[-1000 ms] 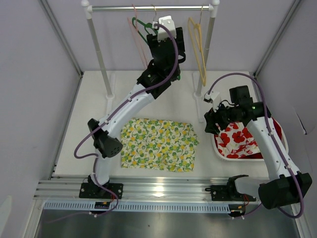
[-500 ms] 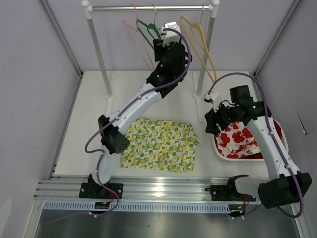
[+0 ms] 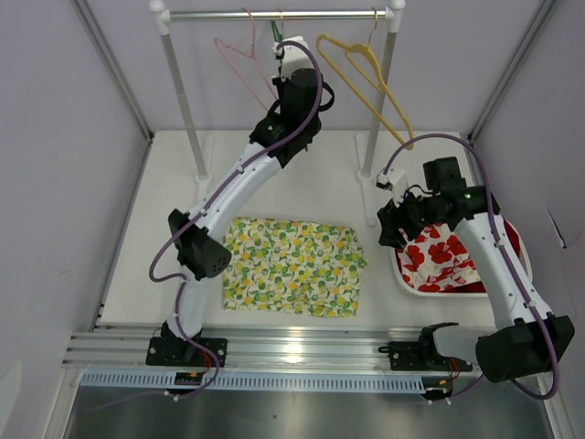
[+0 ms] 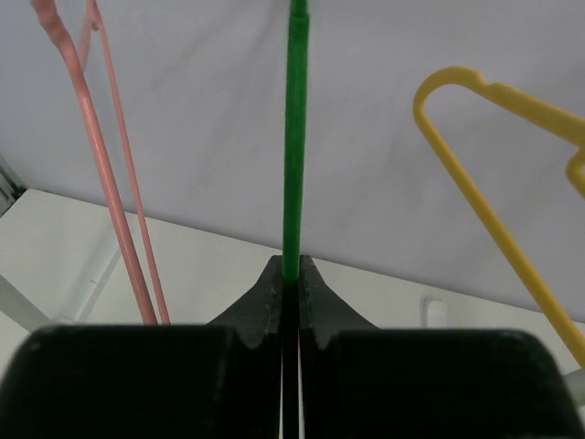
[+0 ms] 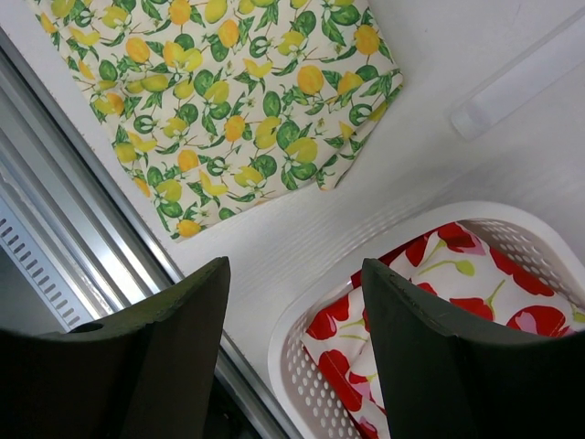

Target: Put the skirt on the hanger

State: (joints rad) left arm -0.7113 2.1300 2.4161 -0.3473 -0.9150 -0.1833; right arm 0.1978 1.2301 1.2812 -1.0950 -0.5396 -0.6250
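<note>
Top external view shows a white table (image 3: 320,183) with a metal clothes rail (image 3: 274,15) across its far side.

The skirt (image 3: 292,265), printed with yellow lemons and green leaves, lies spread flat on the table, not yet on any hanger. It sits well below the raised left hand and just to the left of the right one. Laid out flat like this, its edges look easy to reach.

A white basket (image 3: 407,283) sits under and to the right of the right gripper (image 5: 294,274). It holds a red floral garment (image 3: 448,256).

Three hangers hang from the rail. A pink hanger (image 3: 233,55) is to the left of the left gripper (image 4: 291,279) and a yellow hanger (image 3: 366,82) is to its right, swung out at an angle.

Between them, the left gripper is clamped tight on the thin green hanger (image 4: 294,128), which runs straight up out of its closed jaws. That grip is probably meant to lift the hanger off the rail and bring it down to the skirt.

The right gripper hovers over the left rim of the basket. Its jaws are spread wide and hold nothing, likely ready to help with the fabric.
</note>
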